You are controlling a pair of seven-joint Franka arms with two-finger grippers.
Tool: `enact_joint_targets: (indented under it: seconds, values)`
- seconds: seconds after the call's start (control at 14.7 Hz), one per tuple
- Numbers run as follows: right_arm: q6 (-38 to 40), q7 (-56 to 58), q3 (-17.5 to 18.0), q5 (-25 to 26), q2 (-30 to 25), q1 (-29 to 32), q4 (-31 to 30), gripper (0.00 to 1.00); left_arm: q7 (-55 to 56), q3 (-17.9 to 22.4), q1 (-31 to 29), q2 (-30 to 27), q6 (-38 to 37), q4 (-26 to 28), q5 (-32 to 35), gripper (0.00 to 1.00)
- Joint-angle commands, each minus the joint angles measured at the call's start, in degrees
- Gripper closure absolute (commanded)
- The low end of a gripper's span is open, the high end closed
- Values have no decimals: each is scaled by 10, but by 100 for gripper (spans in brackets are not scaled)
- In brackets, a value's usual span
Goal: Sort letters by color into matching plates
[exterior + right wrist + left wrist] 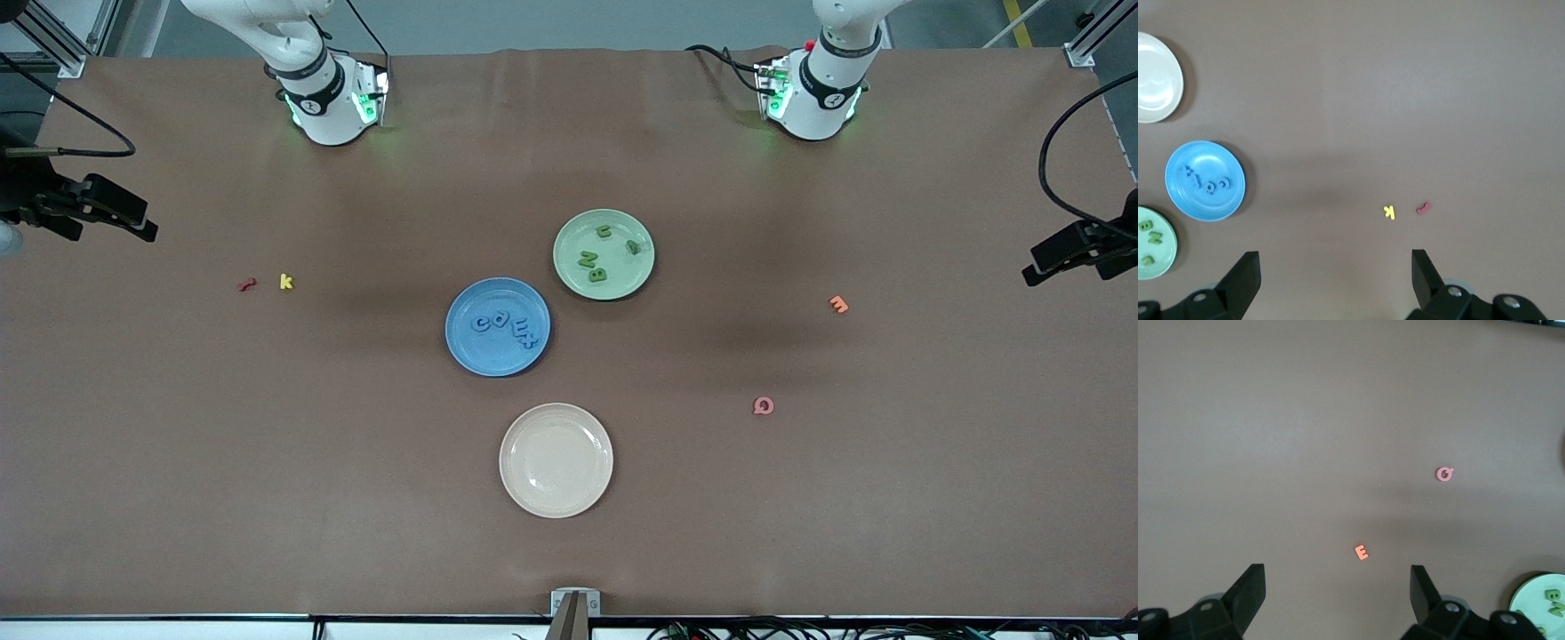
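The blue plate (pixel 480 351) sits mid-table and holds several blue letters (pixel 504 323). Beside it, farther from the front camera, the pale green plate (pixel 622 277) holds several green letters (pixel 593 265). My left gripper (pixel 1337 590) hangs open and empty over bare table by the orange E (pixel 1361 552), with the green plate's edge (pixel 1528 603) at one corner of its view. My right gripper (pixel 1335 273) is open and empty high over the table, where its view takes in the blue plate (pixel 1205 200) and part of the green plate (pixel 1165 257). Both grippers show in the front view.
A cream-white plate (pixel 556 460) lies bare, nearer the front camera than the blue plate. A red letter (pixel 246 284) and a yellow k (pixel 286 282) lie toward the right arm's end. An orange E (pixel 838 305) and a pink Q (pixel 763 406) lie toward the left arm's end.
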State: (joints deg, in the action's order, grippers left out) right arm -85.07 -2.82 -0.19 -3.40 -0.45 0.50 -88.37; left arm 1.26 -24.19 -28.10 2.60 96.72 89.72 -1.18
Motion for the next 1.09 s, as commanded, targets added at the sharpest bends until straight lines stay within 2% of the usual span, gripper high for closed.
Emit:
enact_joint_targets:
  seconds: [0.0,0.48,0.61,0.68,0.95,1.02]
  values:
    - [59,1,-3,-18,5,-3,29,0,-4,-2,1,-11,-14,-5,-1,4]
    - [51,5,-4,-7,0,-3,28,0,-4,3,2,-4,-10,-14,-1,2]
    - [46,5,-4,-7,0,-4,25,0,-4,26,25,-3,-10,-13,-1,2]
    - [46,5,-4,-7,0,-3,21,0,-4,61,65,-4,-10,-13,-1,2]
    - [45,5,-4,-6,-1,-4,0,0,-4,303,305,-8,-14,-11,-1,1]
    - [46,5,-4,-1,-3,-3,0,0,-4,332,333,-8,-14,-11,-2,1]
